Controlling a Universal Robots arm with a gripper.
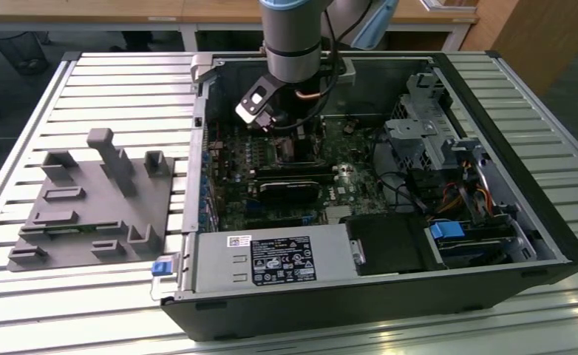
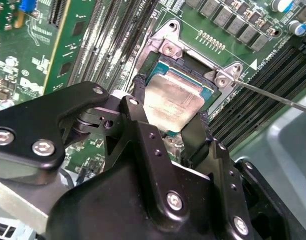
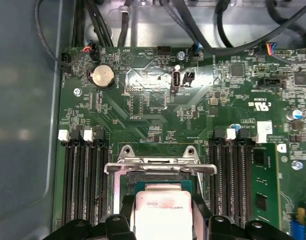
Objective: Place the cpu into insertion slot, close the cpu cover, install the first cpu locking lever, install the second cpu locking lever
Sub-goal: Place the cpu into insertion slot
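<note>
Gripper [image 2: 171, 106] fingers [image 2: 139, 107] clamp the cpu [image 2: 175, 97] by two opposite edges, its silver top up, right over the insertion slot [image 3: 157, 179] in the green motherboard [image 3: 143, 115]. Whether it is seated cannot be told. The metal cpu cover [image 3: 160, 167] stands open behind the slot. In the exterior view the arm [image 1: 291, 37] reaches into the open computer case [image 1: 368, 310].

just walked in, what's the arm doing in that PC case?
The Universal Robots arm reaches into the open computer case. Its gripper is shut on the cpu, holding it right at the insertion slot. The cpu cover is up, not yet closed.
</note>
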